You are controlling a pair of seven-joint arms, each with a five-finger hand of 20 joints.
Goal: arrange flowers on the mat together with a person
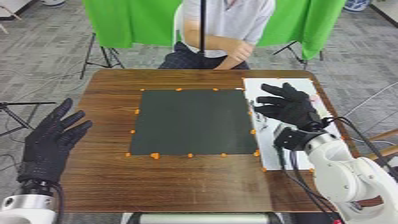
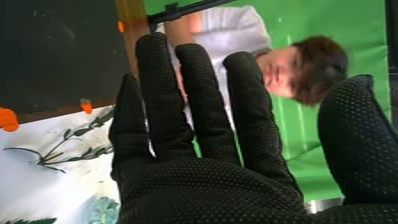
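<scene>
In the head view, the R robot hand (image 1: pixel 289 107) is held above the white sheet (image 1: pixel 272 162) on the counter (image 1: pixel 160 187), R of the dark mat (image 1: pixel 191 122), & the L robot hand (image 1: pixel 44 150) is held nr the L edge, open w/ nothing gripped. In the R wrist view, the R robot hand (image 2: pixel 209 185) is seen wide open & empty, w/ a leafy sprig (image 2: pixel 44 159) & a pale blue-green flower (image 2: pixel 103 210) seen on the sheet.

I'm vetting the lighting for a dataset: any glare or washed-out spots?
Head view: the dark square mat looks evenly lit, no strong glare; the long white sheet is very bright. Right wrist view: the sheet is bright too, but a thin dark leafy sprig stands out.
</scene>
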